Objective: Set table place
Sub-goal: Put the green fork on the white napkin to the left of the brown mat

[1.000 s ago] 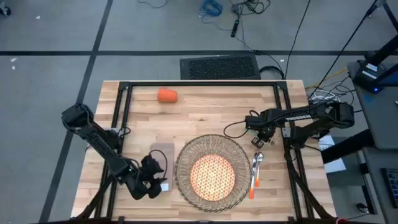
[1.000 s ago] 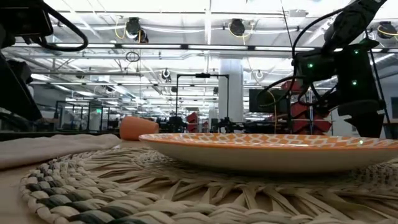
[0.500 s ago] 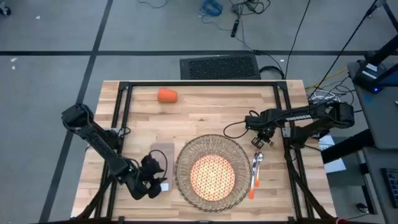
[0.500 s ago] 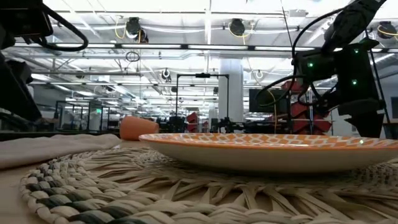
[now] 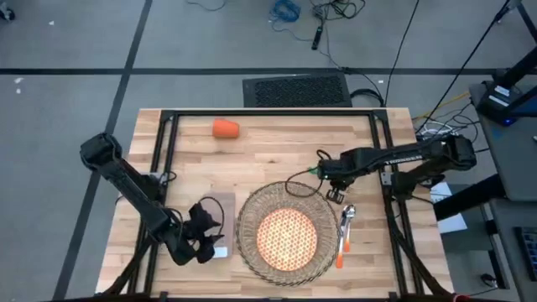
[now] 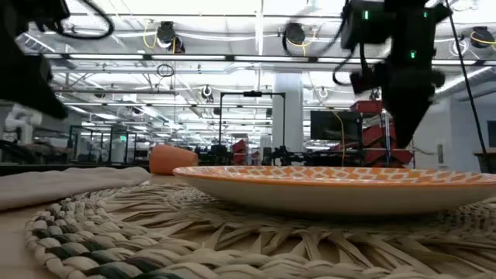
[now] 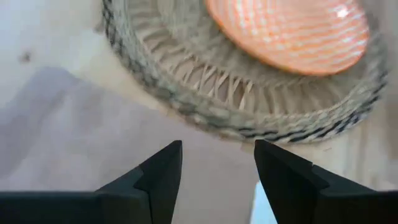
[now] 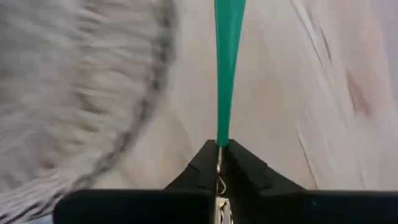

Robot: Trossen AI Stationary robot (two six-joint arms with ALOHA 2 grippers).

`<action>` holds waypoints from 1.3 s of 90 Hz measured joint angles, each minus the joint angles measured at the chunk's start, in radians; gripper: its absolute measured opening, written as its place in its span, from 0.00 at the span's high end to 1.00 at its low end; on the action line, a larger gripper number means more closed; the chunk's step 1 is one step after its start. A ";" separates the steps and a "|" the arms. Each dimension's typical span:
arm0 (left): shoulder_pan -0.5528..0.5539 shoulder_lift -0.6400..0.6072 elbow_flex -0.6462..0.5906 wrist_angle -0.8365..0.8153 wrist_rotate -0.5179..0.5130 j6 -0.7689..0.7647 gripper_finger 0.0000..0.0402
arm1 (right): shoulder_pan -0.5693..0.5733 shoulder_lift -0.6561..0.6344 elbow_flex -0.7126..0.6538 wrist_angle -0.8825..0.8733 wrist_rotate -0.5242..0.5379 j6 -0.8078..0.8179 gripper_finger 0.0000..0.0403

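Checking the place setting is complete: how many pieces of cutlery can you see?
3: two orange-handled pieces lying right of the placemat, and a green-handled piece clamped in the right gripper. More may be hidden.

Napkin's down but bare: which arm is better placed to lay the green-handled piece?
Right: the right gripper is shut on the green-handled cutlery. The left gripper hangs open over the napkin.
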 joint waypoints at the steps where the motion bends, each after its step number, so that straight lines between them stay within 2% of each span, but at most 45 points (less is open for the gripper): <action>1: 0.000 -0.007 0.000 0.000 -0.001 0.005 0.54 | 0.006 0.000 0.007 0.001 0.000 -0.006 1.00; 15: 0.017 -0.091 0.000 -0.004 -0.003 0.091 0.54 | 0.089 0.036 0.096 -0.029 0.004 -0.077 1.00; 22: 0.047 -0.128 0.000 -0.011 0.031 0.117 0.54 | 0.128 0.088 0.149 -0.037 0.004 -0.121 1.00; 34: 0.128 -0.173 0.000 -0.010 0.150 0.172 0.54 | 0.200 0.232 0.270 -0.043 0.029 -0.240 1.00; 46: 0.221 -0.210 0.000 0.023 0.311 0.254 0.54 | 0.265 0.394 0.424 -0.049 0.062 -0.375 1.00; 60: 0.339 -0.235 0.000 0.038 0.468 0.325 0.54 | 0.310 0.548 0.609 -0.121 0.145 -0.526 1.00; 76: 0.485 -0.229 -0.023 0.172 0.726 0.393 0.54 | 0.340 0.652 0.795 -0.203 0.257 -0.657 1.00; 86: 0.571 -0.214 -0.025 0.217 0.805 0.426 0.54 | 0.349 0.692 0.891 -0.227 0.297 -0.725 1.00; 102: 0.677 -0.152 -0.025 0.398 0.981 0.445 0.54 | 0.351 0.734 1.016 -0.228 0.356 -0.801 1.00; 117: 0.728 -0.058 -0.025 0.448 1.066 0.417 0.54 | 0.349 0.756 1.066 -0.229 0.371 -0.843 1.00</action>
